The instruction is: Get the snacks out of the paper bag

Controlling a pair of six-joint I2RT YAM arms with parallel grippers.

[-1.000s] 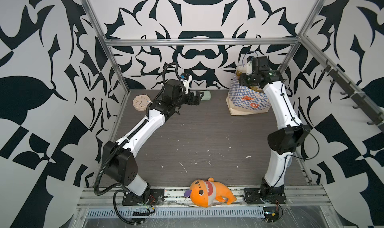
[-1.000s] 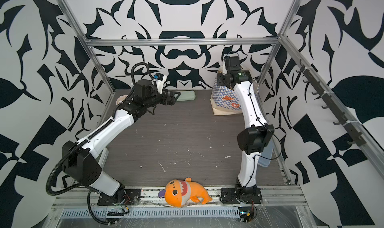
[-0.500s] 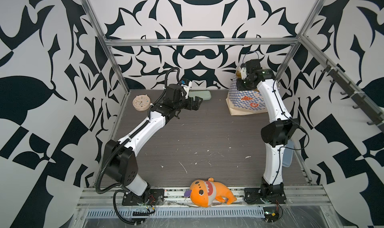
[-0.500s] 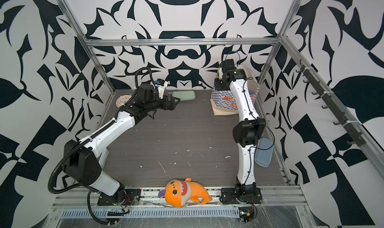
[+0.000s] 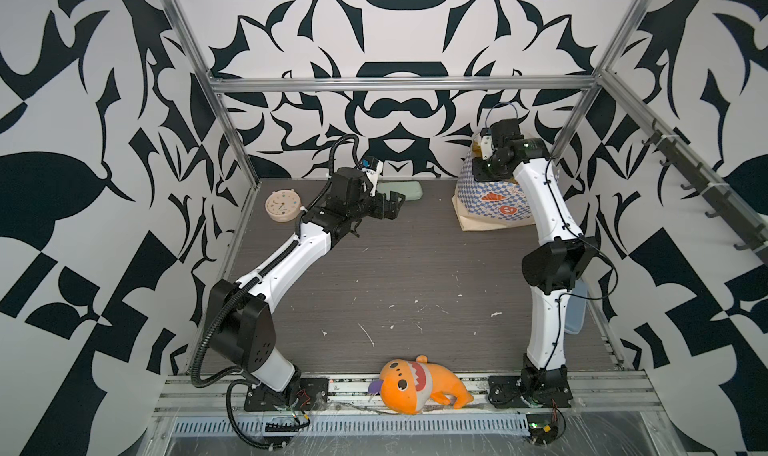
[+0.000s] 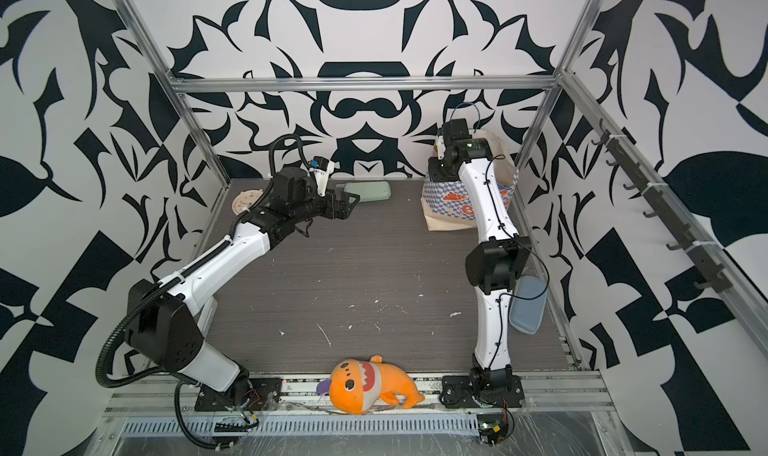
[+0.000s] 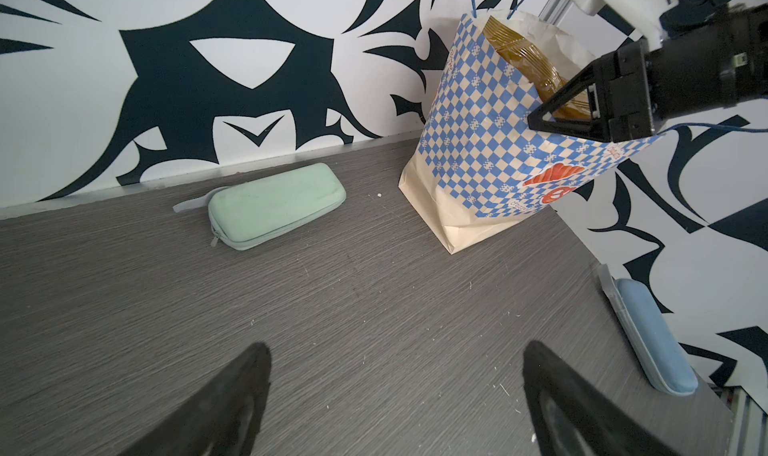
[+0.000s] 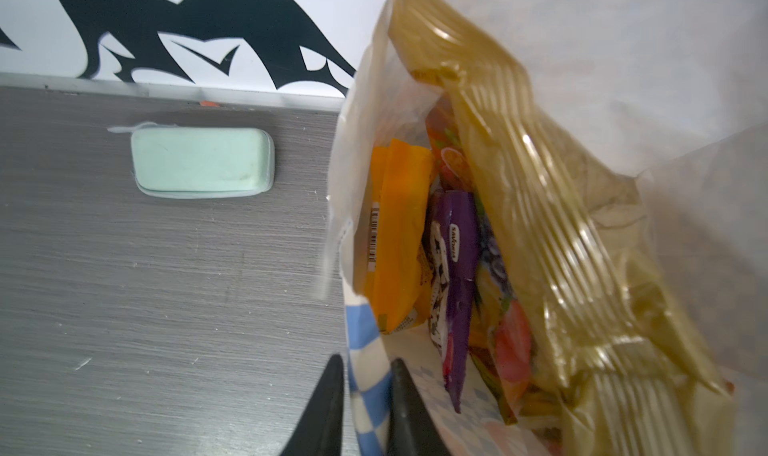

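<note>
Paper bag [image 7: 478, 142] rim between right gripper [image 8: 368, 362] jaws

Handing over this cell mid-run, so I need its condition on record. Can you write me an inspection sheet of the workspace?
Surface: grey table, white flecks; no snack lying on it.
Job's things: paper bag standing at the back right; snacks inside, olive packet poking above the rim.
Clutter: mint-green case, blue case, clock, plush toy.
Grippers: left gripper open, empty; right gripper jaws part open around the bag's rim.
Cables: black conduit loops by the left arm's base.
Surroundings: patterned walls, metal frame, hook rail.
</note>
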